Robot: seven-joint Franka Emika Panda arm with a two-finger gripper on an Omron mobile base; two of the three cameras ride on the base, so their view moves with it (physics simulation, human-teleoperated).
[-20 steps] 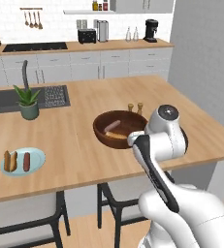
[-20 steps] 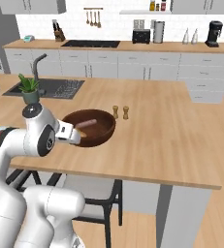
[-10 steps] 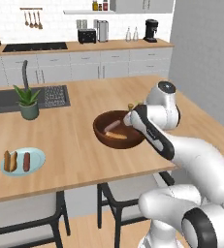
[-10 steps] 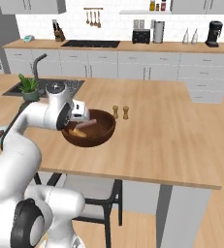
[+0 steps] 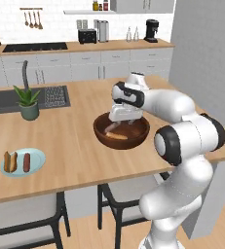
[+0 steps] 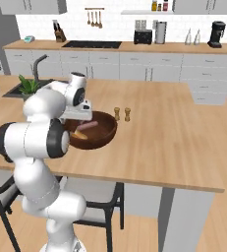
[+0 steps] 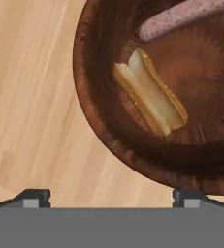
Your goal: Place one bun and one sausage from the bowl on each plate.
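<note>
White cabinets and a back counter run behind a long wooden island worktop [image 5: 75,141], and that island carries everything you need. You have the gripper [image 7: 111,193] hanging above the bowl [image 5: 121,131], which sits near the middle of the worktop, toward its front edge. Its fingers stand wide apart with nothing between them; in the hand view the two tips straddle the bowl's rim.

Inside the bowl lie one bun [image 7: 150,92], split side up and resting against the inner wall, and one sausage [image 7: 181,17] beyond it, apart from the bun. Over at the left front corner of the worktop, the pale blue plate [image 5: 22,162] already holds a bun and a sausage side by side, so by my reading that plate is served. The second plate I cannot make out.

You look to be at the start of the second serving: reaching into the bowl for a piece. The next move calls for you to shift the hand inward so it centres over the bun instead of the rim, turn the wrist so the fingers cross the bun's narrow width, and then descend. Watch the sloped wall: a finger could catch the rim or push the bun up the side. The bun is likely soft, so close gently.
</note>
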